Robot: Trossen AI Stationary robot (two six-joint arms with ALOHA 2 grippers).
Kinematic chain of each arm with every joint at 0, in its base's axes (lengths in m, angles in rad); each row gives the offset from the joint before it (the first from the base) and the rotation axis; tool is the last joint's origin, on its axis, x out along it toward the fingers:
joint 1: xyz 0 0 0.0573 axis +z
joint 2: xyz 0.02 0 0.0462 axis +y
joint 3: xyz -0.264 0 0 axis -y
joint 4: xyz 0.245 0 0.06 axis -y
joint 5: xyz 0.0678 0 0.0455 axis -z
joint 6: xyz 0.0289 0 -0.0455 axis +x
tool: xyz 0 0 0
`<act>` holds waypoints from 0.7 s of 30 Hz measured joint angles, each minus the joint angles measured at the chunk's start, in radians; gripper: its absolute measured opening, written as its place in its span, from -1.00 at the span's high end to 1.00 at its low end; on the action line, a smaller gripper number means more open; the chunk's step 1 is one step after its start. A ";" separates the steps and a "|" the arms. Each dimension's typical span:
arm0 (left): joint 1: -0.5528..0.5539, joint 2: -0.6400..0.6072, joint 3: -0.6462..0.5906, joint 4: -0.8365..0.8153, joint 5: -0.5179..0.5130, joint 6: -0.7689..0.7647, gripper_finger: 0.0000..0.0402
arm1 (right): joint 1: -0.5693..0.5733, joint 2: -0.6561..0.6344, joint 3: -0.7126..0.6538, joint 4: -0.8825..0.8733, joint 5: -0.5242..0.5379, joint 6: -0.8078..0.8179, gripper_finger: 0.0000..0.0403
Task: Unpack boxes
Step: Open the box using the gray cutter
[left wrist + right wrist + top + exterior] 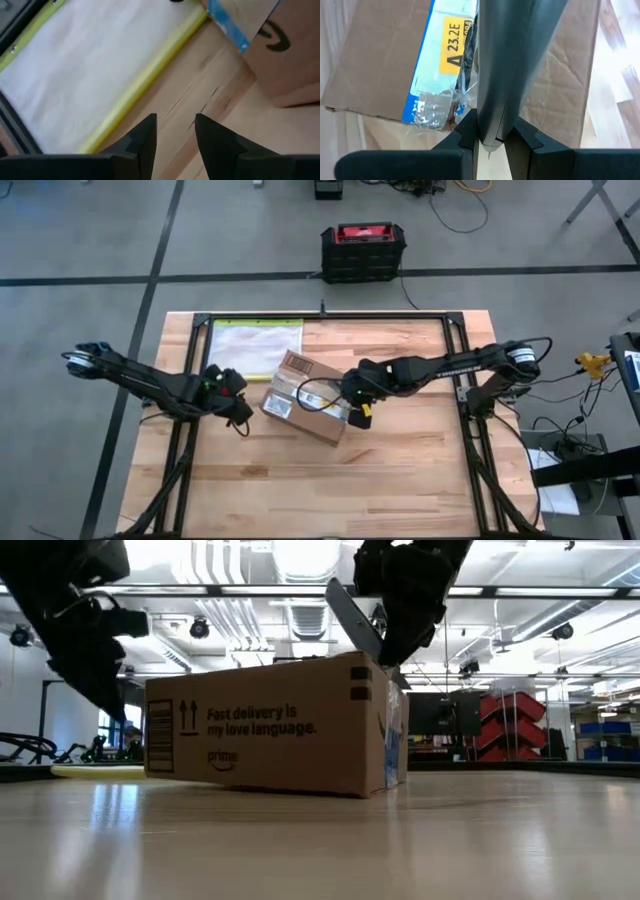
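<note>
Brown cardboard box, black print, white labels, blue tape, flaps shut

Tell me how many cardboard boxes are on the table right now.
1. The box sits mid-table between both arms, beside the pouch. The right gripper holds a grey blade over it; the left gripper is just off its other end. No others show.

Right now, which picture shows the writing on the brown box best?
The low view: the box stands side-on, its printed words readable. The high view shows only its top and labels. The right wrist view shows a yellow sticker on it; the left wrist view, just a corner.
</note>
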 joint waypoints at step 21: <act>0.000 0.025 -0.256 0.774 0.047 0.198 0.33 | 0.103 -0.024 -0.086 -0.053 0.013 0.166 0.80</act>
